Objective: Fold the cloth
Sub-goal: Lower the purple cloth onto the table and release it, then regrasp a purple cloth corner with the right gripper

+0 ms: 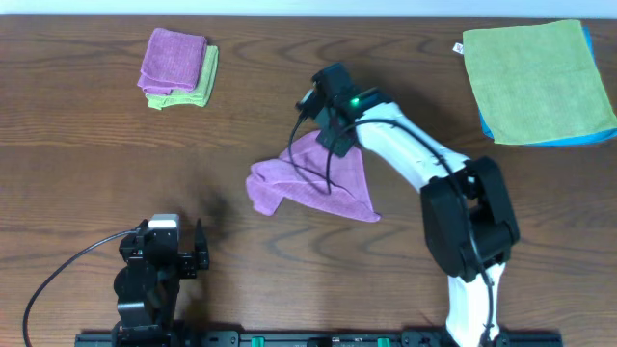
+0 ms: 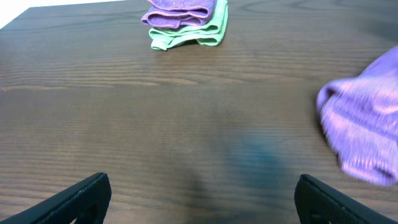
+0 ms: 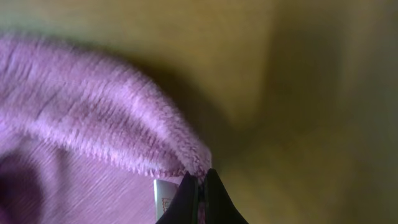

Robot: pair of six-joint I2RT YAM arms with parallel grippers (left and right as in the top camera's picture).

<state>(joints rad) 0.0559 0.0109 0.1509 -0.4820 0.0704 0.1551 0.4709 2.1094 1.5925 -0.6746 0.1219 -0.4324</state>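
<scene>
A purple cloth [image 1: 318,178] lies crumpled at the table's middle. My right gripper [image 1: 328,130] is over its far corner and is shut on that corner; in the right wrist view the jaws [image 3: 199,180] pinch the purple hem [image 3: 112,137] beside a white label [image 3: 165,200]. My left gripper [image 1: 183,253] rests open and empty near the front left edge. Its two fingers frame bare wood [image 2: 199,196] in the left wrist view, with the purple cloth [image 2: 367,130] off to the right.
A folded stack of purple and green cloths [image 1: 178,67] sits at the back left and also shows in the left wrist view [image 2: 186,22]. A flat green cloth over a blue one [image 1: 535,82] lies at the back right.
</scene>
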